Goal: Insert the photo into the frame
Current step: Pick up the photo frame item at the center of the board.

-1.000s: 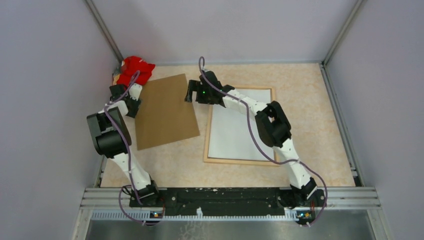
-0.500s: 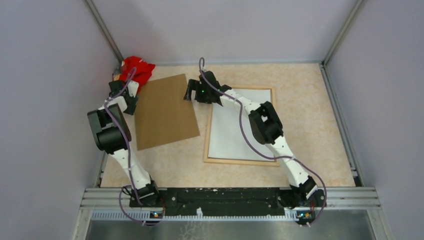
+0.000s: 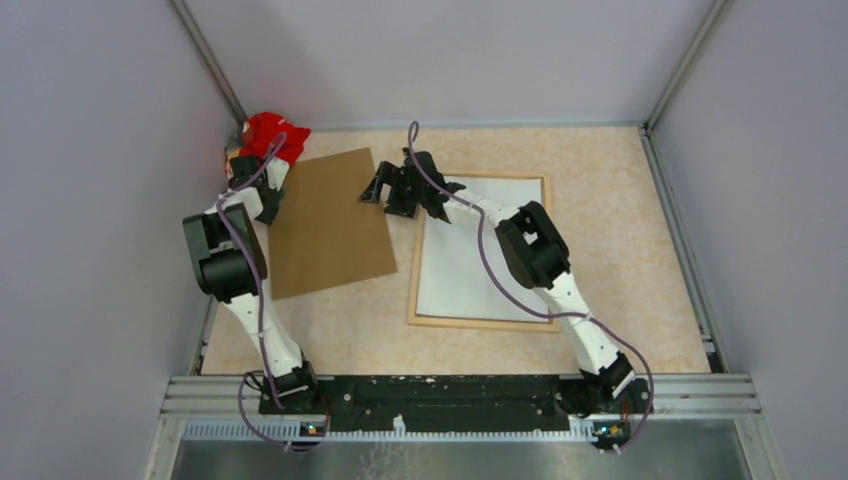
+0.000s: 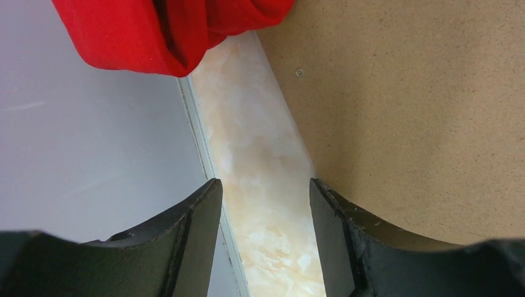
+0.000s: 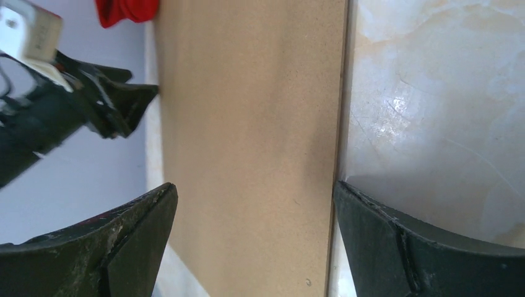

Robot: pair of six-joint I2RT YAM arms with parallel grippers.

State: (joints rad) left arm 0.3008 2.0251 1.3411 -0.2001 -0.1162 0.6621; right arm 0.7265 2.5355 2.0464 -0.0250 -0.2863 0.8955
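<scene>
The frame (image 3: pixel 480 323), thin light wood, lies flat right of centre. The photo (image 3: pixel 465 270) rests inside it with its plain whitish back up. My right gripper (image 3: pixel 375 190) is left of the frame's far left corner, over the right edge of the brown backing board (image 3: pixel 325 225). In the right wrist view that gripper (image 5: pixel 254 185) is open wide, with the board (image 5: pixel 247 111) between its fingers. My left gripper (image 3: pixel 265 200) is at the board's left edge. It (image 4: pixel 265 182) stands open over the bare strip of table between the wall and the board (image 4: pixel 421 111).
A red cloth (image 3: pixel 270 135) lies bunched in the far left corner, just beyond the left gripper and touching the board's far corner (image 4: pixel 155 31). The lilac side wall (image 4: pixel 93 136) runs close beside the left fingers. The left arm (image 5: pixel 43 120) shows in the right wrist view.
The left gripper has moved away from me along the board's left edge toward the red cloth. The right gripper has shifted a little left over the board. Both stay open.
</scene>
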